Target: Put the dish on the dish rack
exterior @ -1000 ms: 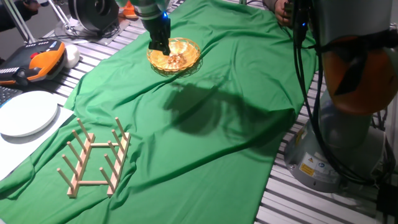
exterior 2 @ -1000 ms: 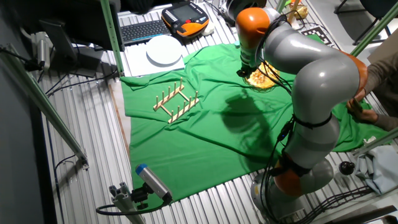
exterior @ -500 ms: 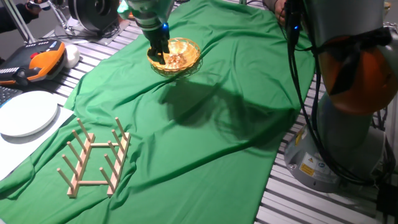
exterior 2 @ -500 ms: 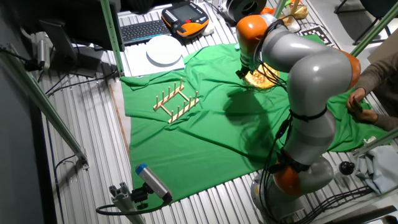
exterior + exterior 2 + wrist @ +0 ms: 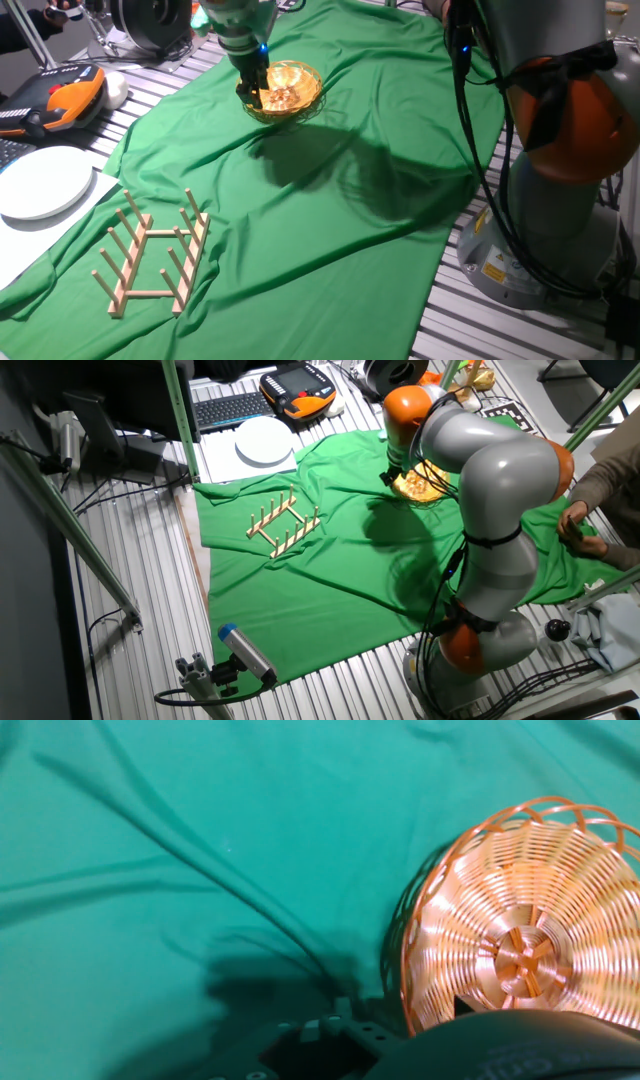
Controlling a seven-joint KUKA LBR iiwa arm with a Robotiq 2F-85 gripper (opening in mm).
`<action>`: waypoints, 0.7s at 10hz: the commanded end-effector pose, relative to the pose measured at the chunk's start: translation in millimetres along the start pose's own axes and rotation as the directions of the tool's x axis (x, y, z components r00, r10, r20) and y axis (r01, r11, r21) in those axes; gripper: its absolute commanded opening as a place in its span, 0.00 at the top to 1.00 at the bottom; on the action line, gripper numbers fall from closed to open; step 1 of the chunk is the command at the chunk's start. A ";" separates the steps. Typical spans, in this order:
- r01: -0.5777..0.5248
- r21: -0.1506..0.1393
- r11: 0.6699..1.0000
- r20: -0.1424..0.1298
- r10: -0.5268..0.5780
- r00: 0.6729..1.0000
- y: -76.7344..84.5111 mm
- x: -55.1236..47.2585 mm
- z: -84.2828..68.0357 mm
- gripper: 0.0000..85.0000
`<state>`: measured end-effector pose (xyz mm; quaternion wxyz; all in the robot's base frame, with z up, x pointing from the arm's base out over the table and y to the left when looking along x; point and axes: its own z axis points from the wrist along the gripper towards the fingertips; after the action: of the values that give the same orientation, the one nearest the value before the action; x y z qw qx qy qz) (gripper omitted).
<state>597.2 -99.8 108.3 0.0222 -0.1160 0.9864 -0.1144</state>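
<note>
At the upper centre, the gripper hovers near the left rim of the wicker dish; the wooden dish rack sits lower left, well apart.

dish far end of cloth; dish rack near end

Looking like a robotics lab or workshop: slatted metal desk carrying a draped green cloth, orange teach pendant and keyboard lying at the far edge, cables trailing across the slats, camera on a stand pointing in.
</note>
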 end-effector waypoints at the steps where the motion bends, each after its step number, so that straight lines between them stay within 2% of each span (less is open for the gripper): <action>1: 0.004 -0.001 1.000 0.005 -0.004 1.000 -1.3 -0.6 6.5 0.40; 5: 0.028 -0.025 0.999 0.017 -0.028 0.999 -16.5 -6.6 28.2 0.40; 7: 0.033 -0.014 0.999 0.033 -0.033 0.999 -20.1 -5.2 34.8 0.40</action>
<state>609.1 -125.7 78.6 0.0368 -0.1348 0.9845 -0.1061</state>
